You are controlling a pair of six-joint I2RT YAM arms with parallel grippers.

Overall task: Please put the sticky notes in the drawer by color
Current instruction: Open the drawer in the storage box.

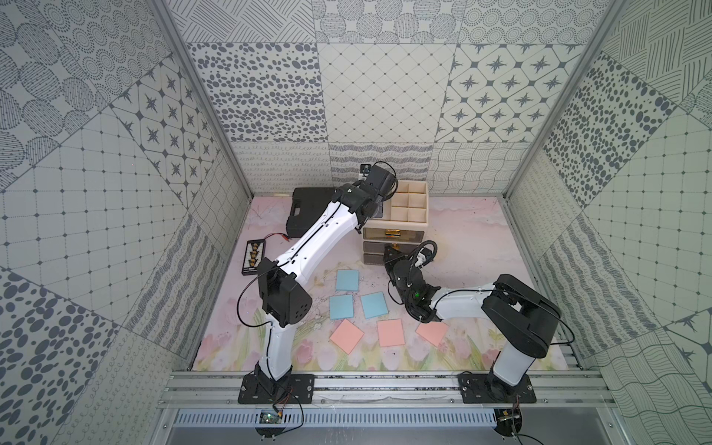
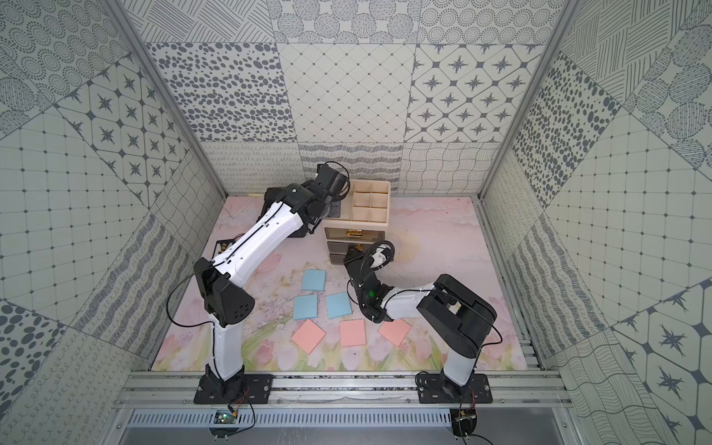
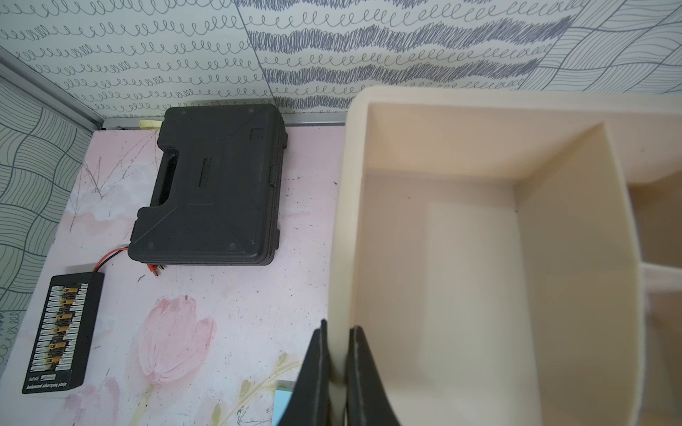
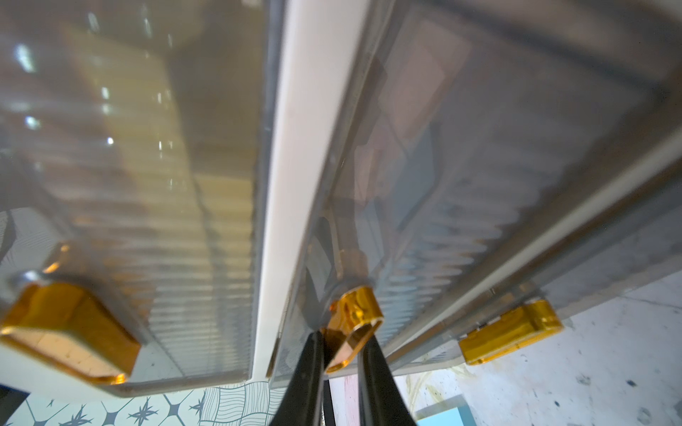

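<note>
Sticky notes [image 1: 374,304], three blue and three pink, lie flat on the bench [image 1: 470,246], nearer the robot's base than both tools and touching neither. Left tool [image 3: 337,369] is clamped on the cream tray wall atop the drawer [image 1: 408,222], with a black case [image 1: 304,208] on its other side. Right tool [image 4: 341,354], low at the drawer's front, pinches the middle gold handle [image 4: 354,317].

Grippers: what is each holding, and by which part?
Right gripper grips the middle drawer by its gold handle; left gripper clamps the cabinet by its tray's side wall.
</note>
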